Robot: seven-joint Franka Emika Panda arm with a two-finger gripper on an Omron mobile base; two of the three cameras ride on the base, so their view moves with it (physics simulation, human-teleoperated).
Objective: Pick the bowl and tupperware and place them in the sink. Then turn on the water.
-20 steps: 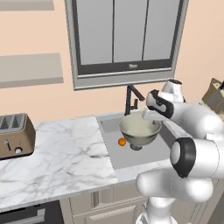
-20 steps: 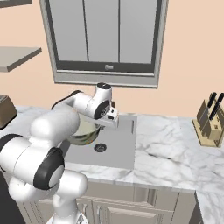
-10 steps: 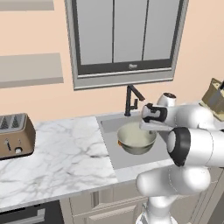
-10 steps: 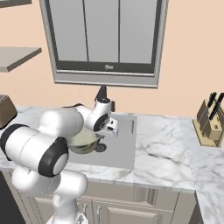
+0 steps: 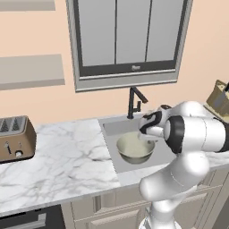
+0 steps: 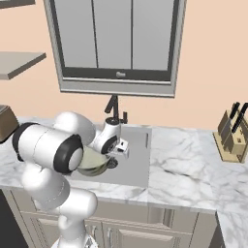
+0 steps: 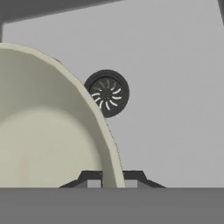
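The bowl [image 5: 134, 150], pale grey-green with a cream inside, hangs low inside the sink [image 5: 115, 127]. My gripper [image 5: 148, 134] is shut on its right rim. In the right base view the bowl [image 6: 91, 162] shows under my forearm, with the gripper [image 6: 117, 156] over the sink [image 6: 139, 156]. In the hand view the bowl [image 7: 43, 131] fills the left, its rim pinched in the gripper [image 7: 112, 177], above the grey sink floor [image 7: 175, 87] and its round black drain [image 7: 106, 93]. No water runs from the black faucet [image 5: 133, 101]. The tupperware is out of view.
A toaster [image 5: 15, 138] stands at the left end of the white marble counter [image 5: 67, 156]. A knife block [image 6: 234, 135] sits on the counter right of the sink. The faucet [image 6: 114, 107] rises at the sink's back edge, below a window.
The arm has come down and carried the bowl lower into the sink, a little toward the front. The gripper has stayed shut on the rim.
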